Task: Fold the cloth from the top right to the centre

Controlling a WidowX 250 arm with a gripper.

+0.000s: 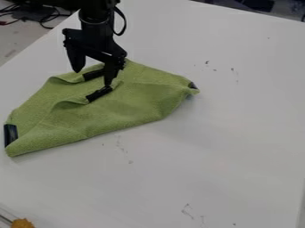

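My gripper [92, 76] hangs over the upper left part of the green cloth [119, 107], its two fingers spread apart with no cloth visibly held between them. The right fingertip is close to a black patch on a folded-in corner near the cloth's middle; whether they touch I cannot tell. Another black patch lies just behind, between the fingers. The cloth lies rumpled, with raised folds around these patches. Dark patches also mark its far left end and its right corner.
White table surface [226, 147] extends to the right and in front of the cloth. An orange-yellow object [22, 223] sits at the bottom left edge. Cables [44, 17] lie beyond the table at the upper left.
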